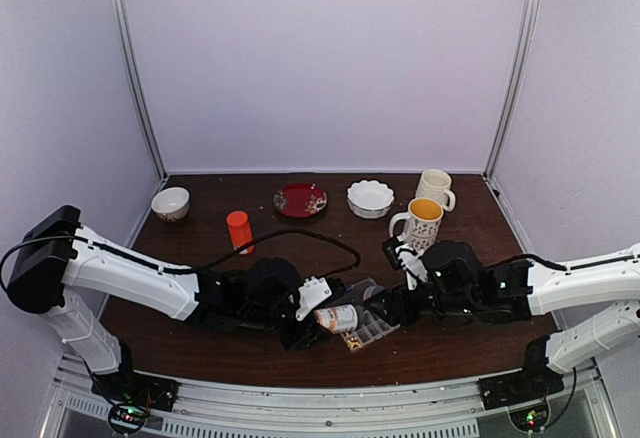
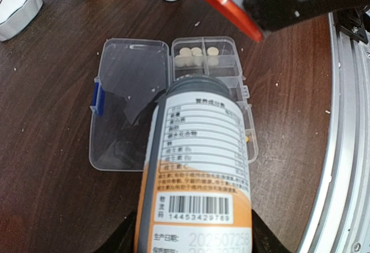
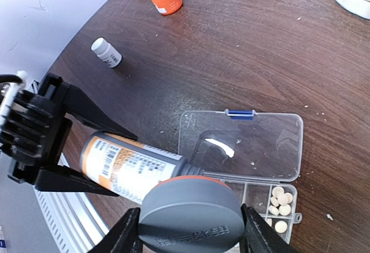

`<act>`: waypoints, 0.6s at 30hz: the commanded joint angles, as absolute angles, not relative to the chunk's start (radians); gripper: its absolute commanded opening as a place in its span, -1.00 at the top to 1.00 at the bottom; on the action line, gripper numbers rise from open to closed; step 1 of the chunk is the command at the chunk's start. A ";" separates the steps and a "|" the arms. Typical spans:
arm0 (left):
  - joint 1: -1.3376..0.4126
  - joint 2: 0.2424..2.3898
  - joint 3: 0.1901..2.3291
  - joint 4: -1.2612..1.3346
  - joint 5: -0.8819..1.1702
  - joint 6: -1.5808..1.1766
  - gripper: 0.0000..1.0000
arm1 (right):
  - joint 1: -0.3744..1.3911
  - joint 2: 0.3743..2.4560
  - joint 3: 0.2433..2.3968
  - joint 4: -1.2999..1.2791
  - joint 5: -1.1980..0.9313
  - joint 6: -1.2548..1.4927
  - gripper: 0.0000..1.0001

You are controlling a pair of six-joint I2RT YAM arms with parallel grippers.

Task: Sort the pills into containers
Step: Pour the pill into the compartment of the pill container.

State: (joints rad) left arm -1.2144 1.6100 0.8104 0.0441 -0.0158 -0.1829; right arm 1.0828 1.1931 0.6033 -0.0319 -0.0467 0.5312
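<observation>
By the table's [image 1: 460, 350] front edge, sorting looks barely begun: small white pills [image 2: 196, 52] in two compartments of the clear plastic box [image 2: 245, 91] and yellow ones in another, left tool [image 2: 193, 237] gripping the amber bottle [image 2: 196, 149], right tool [image 3: 191, 231] its grey cap [image 3: 191, 209].

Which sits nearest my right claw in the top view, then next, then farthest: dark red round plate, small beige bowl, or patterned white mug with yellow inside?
1. Patterned white mug with yellow inside, just beyond the right claw.
2. Dark red round plate, back centre.
3. Small beige bowl, back left corner.
</observation>
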 commanded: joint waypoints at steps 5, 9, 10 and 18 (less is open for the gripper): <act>-1.227 1.603 0.862 0.033 -0.025 -0.198 1.00 | 1.089 1.136 0.573 0.012 0.040 0.548 1.00; -1.228 1.615 0.843 0.076 -0.046 -0.208 1.00 | 1.089 1.132 0.566 0.016 0.052 0.545 1.00; -1.228 1.620 0.861 0.049 -0.043 -0.206 1.00 | 1.089 1.132 0.567 0.015 0.049 0.546 1.00; -1.232 1.644 0.901 0.009 -0.037 -0.199 1.00 | 1.089 1.174 0.584 0.020 0.003 0.544 1.00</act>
